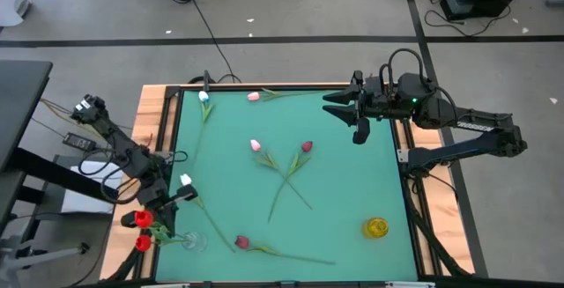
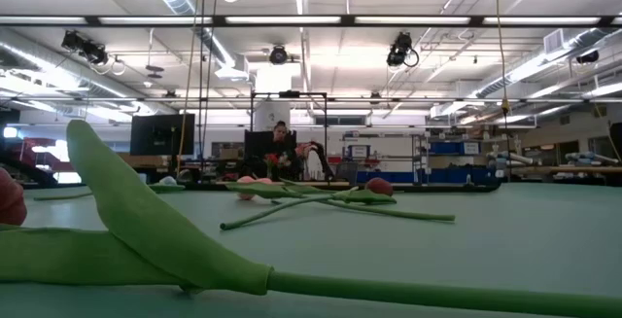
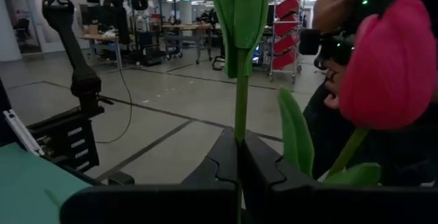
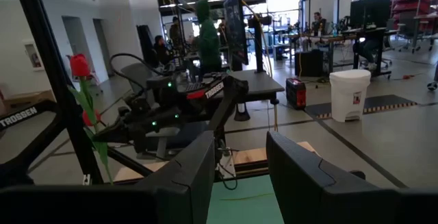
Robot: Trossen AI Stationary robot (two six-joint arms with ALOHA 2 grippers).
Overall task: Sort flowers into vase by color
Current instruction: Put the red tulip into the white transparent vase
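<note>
Over the clear vase [image 1: 192, 241] we hold a red tulip [image 1: 143, 218], left tool [image 1: 174, 197] clamped on its stem; next, let go of it. Right tool [image 1: 339, 105] waits apart.

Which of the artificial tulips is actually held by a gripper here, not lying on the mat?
The red tulip at the table's left edge: the left gripper is shut on its green stem. One other red tulip stands in the clear vase; the rest lie loose on the green mat.

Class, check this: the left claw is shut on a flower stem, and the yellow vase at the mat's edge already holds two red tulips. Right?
One error. The yellow vase is empty; one red tulip stands in the clear vase and the left claw holds the other, as the high view shows. The left claw is indeed shut on a flower stem.
</note>
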